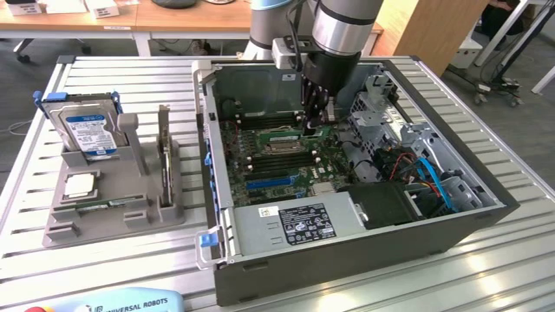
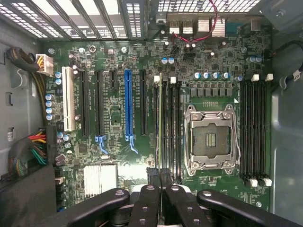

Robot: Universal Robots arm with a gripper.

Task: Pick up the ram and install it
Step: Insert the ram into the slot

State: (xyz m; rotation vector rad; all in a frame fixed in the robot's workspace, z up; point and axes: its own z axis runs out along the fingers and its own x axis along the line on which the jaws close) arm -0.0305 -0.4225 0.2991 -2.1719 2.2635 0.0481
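Observation:
My gripper [image 1: 310,130] reaches down into the open computer case [image 1: 227,195], over the motherboard [image 1: 269,166] next to the processor socket [image 1: 279,142]. In the wrist view the two black fingers [image 2: 152,177] are pressed together on the ram [image 2: 159,123]. The ram shows edge-on as a thin pale green strip. It runs along the memory slots [image 2: 170,127] beside the empty processor socket [image 2: 211,139]. I cannot tell whether the strip is seated in a slot or held just above it.
A second bank of memory slots [image 2: 255,127] lies on the socket's other side. On the exterior view's left a grey holder [image 1: 113,208] carries a blue-labelled hard drive [image 1: 87,133] and a square silver processor chip [image 1: 80,185]. Drive cages and cables [image 1: 416,162] crowd the case's right side.

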